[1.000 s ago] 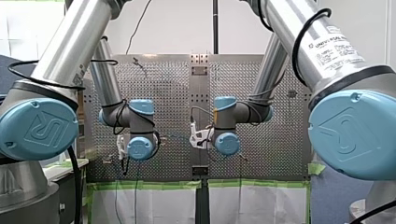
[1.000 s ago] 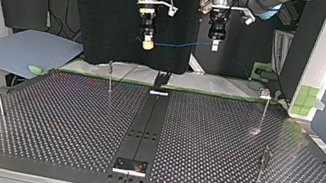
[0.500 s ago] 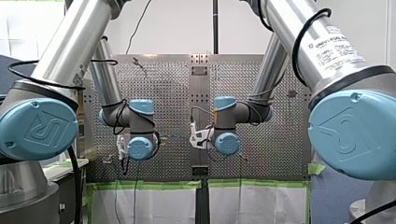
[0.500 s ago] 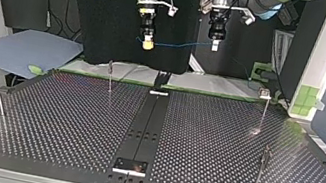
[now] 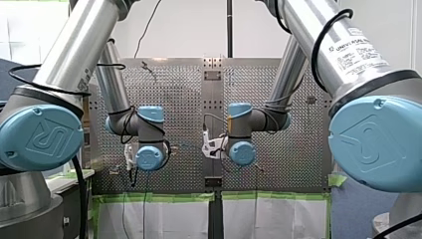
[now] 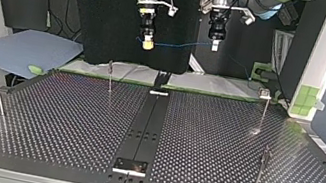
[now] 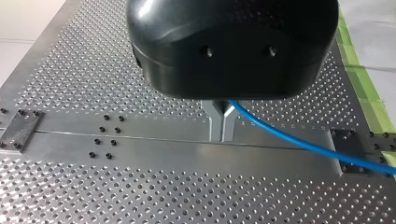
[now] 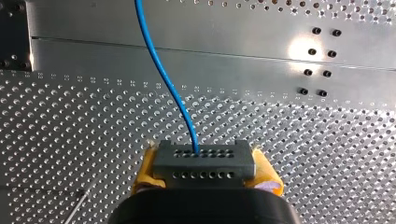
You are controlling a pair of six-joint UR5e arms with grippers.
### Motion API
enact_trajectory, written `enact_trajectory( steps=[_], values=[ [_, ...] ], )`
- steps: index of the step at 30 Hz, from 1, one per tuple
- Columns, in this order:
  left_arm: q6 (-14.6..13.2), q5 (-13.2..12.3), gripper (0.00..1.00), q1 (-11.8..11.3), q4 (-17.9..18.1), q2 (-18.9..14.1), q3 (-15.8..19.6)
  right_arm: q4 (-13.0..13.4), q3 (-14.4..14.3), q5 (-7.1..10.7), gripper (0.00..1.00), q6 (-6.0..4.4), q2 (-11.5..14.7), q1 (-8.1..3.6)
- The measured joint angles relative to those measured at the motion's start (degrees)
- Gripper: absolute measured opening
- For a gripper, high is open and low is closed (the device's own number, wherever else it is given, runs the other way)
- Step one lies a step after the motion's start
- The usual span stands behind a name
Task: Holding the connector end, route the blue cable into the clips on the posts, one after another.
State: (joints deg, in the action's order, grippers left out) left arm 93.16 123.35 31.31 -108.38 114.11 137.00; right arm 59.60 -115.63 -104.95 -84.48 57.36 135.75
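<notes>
In the front view, blue-capped metal wrist joints (image 5: pixel 149 158) are hiding much of both grippers. The thin blue cable (image 7: pixel 299 140) is running off the left wrist view's edge. The grey perforated connector block (image 8: pixel 204 161) is covering most of the yellow pads (image 8: pixel 145 170) of my right gripper (image 8: pixel 205 170). The clips (image 6: pixel 265 94) on the thin metal posts (image 6: pixel 264 114) are showing too small to read.

Top view: right gripper (image 6: pixel 147 43) at left, left gripper (image 6: pixel 215 45) at right, both above table's (image 6: pixel 68 125) far edge. Cable (image 6: pixel 179 45) runs btwn them, connector (image 8: pixel 203 163) in right gripper. Posts (image 6: pixel 111 76), probably four, stand near table corners.
</notes>
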Motion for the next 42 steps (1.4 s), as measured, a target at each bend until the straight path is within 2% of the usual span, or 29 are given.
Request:
enact_trajectory(
  steps=[21, 23, 28, 29, 38, 42],
  values=[
    [0.00, 0.00, 0.00, 0.00, 0.00, 0.00, 0.00, 0.00, 0.00, 0.00, 0.00, 0.00, 0.00, 0.00],
    [0.00, 0.00, 0.18, 0.00, 0.00, 0.00, 0.00, 0.00, 0.00, 0.00, 0.00, 0.00, 0.00, 0.00],
    [0.00, 0.00, 0.18, 0.00, 0.00, 0.00, 0.00, 0.00, 0.00, 0.00, 0.00, 0.00, 0.00, 0.00],
    [0.00, 0.00, 0.12, 0.00, 0.00, 0.00, 0.00, 0.00, 0.00, 0.00, 0.00, 0.00, 0.00, 0.00],
    [-0.03, 0.02, 0.12, 0.00, -0.17, 0.01, 0.05, 0.03, 0.00, 0.00, 0.00, 0.00, 0.00, -0.01],
    [-0.14, -0.77, 0.12, 0.00, -1.70, 1.37, 0.15, -0.28, 0.31, -0.32, 0.00, 0.25, -0.35, 0.35]
  ],
)
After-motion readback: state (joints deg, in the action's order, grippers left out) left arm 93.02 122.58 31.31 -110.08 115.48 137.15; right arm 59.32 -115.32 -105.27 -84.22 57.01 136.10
